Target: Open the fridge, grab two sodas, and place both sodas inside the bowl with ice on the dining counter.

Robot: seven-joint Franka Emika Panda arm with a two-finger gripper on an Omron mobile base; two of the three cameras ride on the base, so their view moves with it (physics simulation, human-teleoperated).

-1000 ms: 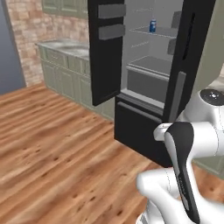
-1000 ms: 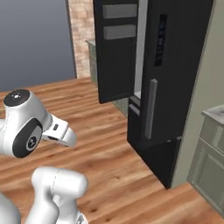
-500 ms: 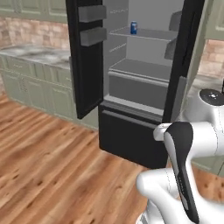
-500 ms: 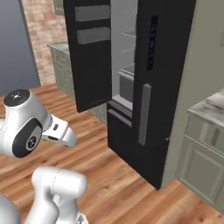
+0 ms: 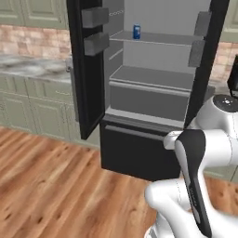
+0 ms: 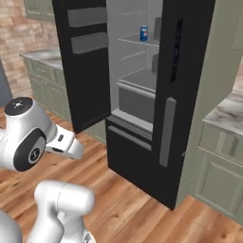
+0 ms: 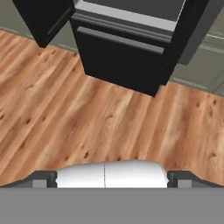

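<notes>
The tall black two-door fridge [image 5: 139, 93] is standing with both doors swung open, and its light grey shelves are showing. A small blue drink can [image 5: 136, 31] with a white marking is standing upright on the upper shelf [image 5: 155, 40], near the front and a little to the left. The pink can is not to be found from here.

The arm is folded low near the base, and the hand camera is looking down at the wooden floor [image 7: 109, 118] and the black bottom drawer [image 7: 120, 59]. The jaws are standing fully open and are holding nothing.

The step in hand is, I judge, reaching for the blue can. The hand should be rising first and then going in level, between the two open doors. The left door [image 5: 86, 69] and the right door [image 6: 168, 102] are making a corridor; its edges and the shelf lip above the can are the places to avoid. The floor in front is giving free room.
</notes>
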